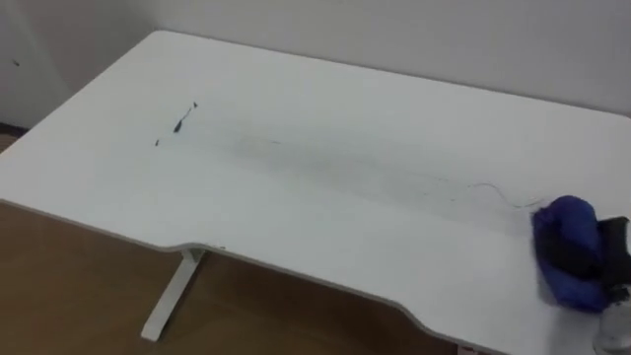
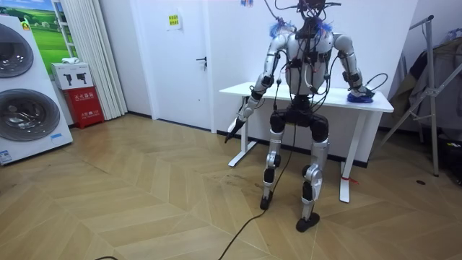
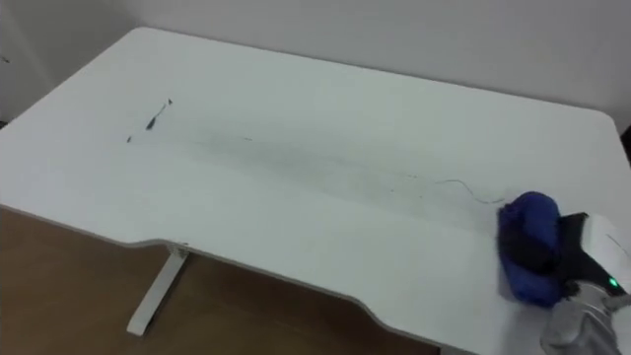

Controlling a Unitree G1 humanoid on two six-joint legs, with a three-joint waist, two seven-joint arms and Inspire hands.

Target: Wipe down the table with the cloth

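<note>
Wiping is judged unfinished: dark marks (image 3: 156,115) are left on the bench (image 3: 325,89). The blue cloth (image 3: 527,222) is clasped by the right hand (image 3: 582,254).

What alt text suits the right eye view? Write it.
The right hand holds a blue cloth near the right end of a white table. Dark marks sit at its far left, a faint streak running between.

the right hand (image 3: 567,261) had black fingers; just behind the fingers sat a white wrist shell with a small green light. silver-white arms and legs carried black joints, and dark cables ran down the black torso.
</note>
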